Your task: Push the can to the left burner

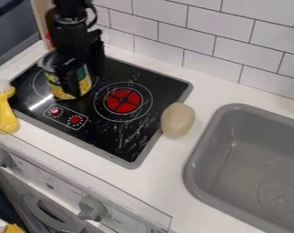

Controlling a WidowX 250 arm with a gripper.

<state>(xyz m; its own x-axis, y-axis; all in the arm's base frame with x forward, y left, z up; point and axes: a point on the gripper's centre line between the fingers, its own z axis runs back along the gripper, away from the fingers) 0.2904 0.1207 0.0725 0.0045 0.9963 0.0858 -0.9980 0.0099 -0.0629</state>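
Note:
At the upper left of the camera view, my gripper (70,73) hangs low over the stovetop (134,141), right up against the can. The can (58,84), with a yellow and green label, stands upright at the left burner (38,85). My gripper covers the can's middle and part of its top. How its fingers stand, and whether they touch the can, I cannot tell. To the right is the other burner (123,100), with a red centre.
A yellow brush (6,116) lies at the stove's left edge. By the right edge rests a beige, potato-like object (177,120). The grey sink (204,150) is farther right, and a tiled wall (215,38) stands behind the counter.

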